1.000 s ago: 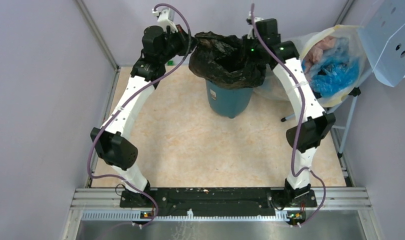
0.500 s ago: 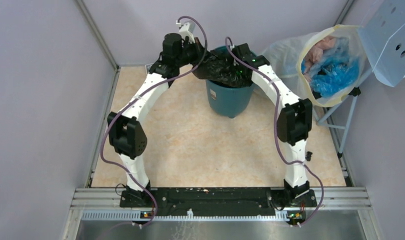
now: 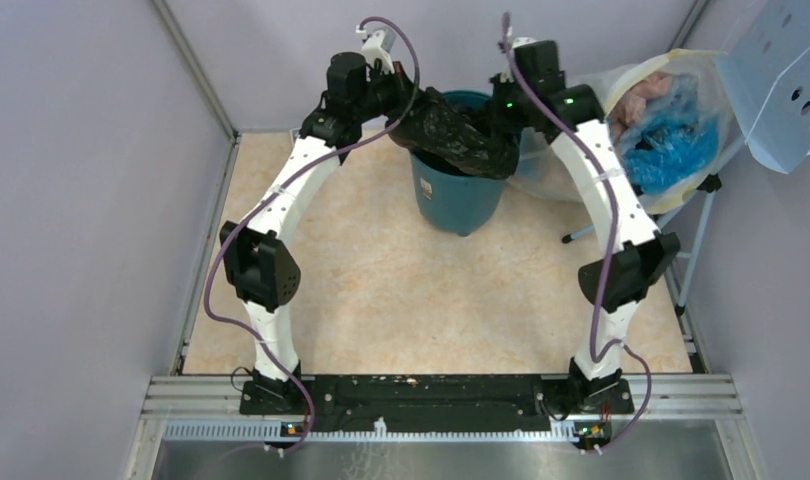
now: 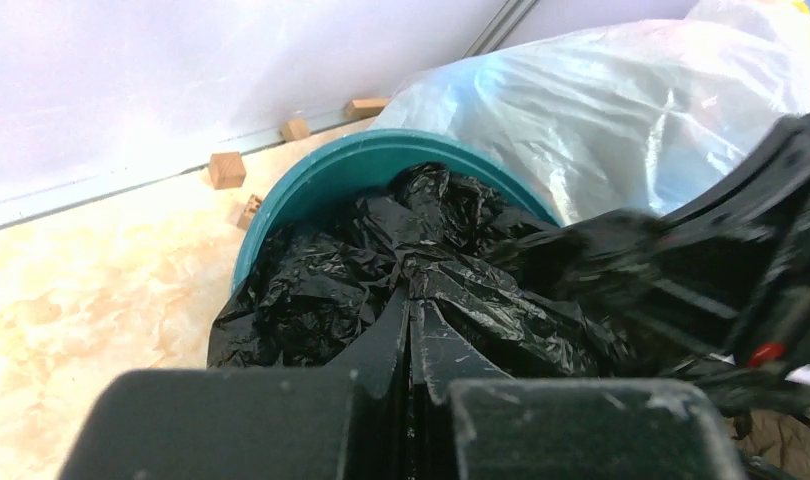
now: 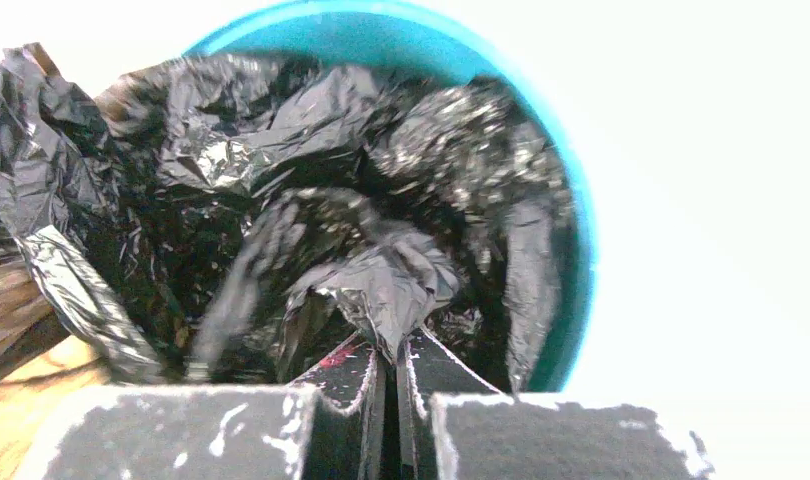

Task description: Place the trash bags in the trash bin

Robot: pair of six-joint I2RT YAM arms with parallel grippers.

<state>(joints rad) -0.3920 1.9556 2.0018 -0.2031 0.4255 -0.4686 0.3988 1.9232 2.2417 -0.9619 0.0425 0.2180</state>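
Now the trash bag [image 3: 451,135] lies as a bunched band across the near rim of the trash bin [image 3: 459,205], at the far middle of the table [image 3: 381,300]. A second ago it was spread wide and held up over the bin mouth. Both arms then swung inward and pushed it down, and they have since parted a little, the right elbow back out. The far teal rim shows bare. Left gripper [image 4: 409,312] is pinched tight on a fold of black plastic; right gripper [image 5: 391,345] is likewise clamped on a crumpled fold. Wrist views show most of the bag down inside the bin, with some spilling over one edge. The translucent sack [image 3: 671,120] beside the bin looks untouched. Judged nearly done: what's left is probably letting go, maybe tucking the overhang.
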